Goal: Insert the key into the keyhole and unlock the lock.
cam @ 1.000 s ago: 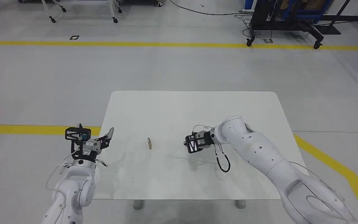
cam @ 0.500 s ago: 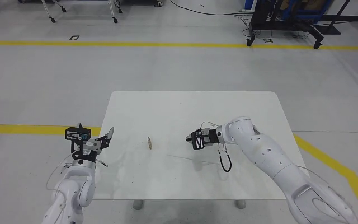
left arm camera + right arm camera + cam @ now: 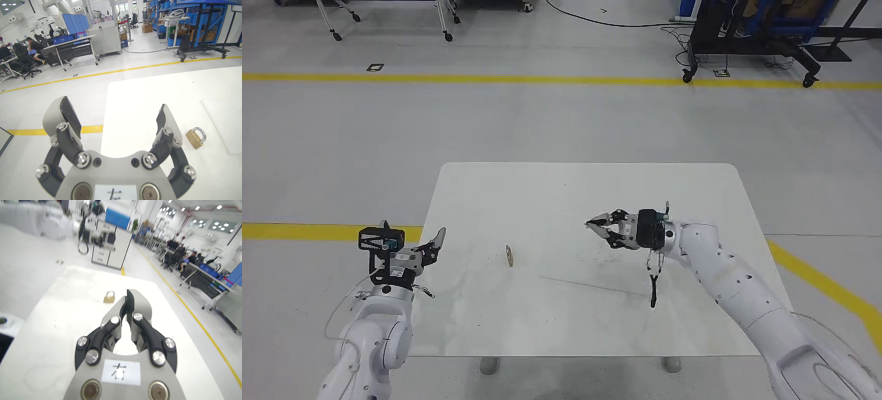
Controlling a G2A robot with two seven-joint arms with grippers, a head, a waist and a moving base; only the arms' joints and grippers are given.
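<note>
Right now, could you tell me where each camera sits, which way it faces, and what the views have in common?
Top view: above the arms, looking down at the table; both arms show, left gripper at the table's edge, right gripper above it.
Left wrist view: on the left wrist, facing across a table corner into the hall; its open gripper shows.
Right wrist view: on the right wrist, facing along the table; its shut gripper shows.
Shared: all three show the padlock on the table.

Brass lock (image 3: 194, 140), smooth matt table (image 3: 642, 190)
</note>
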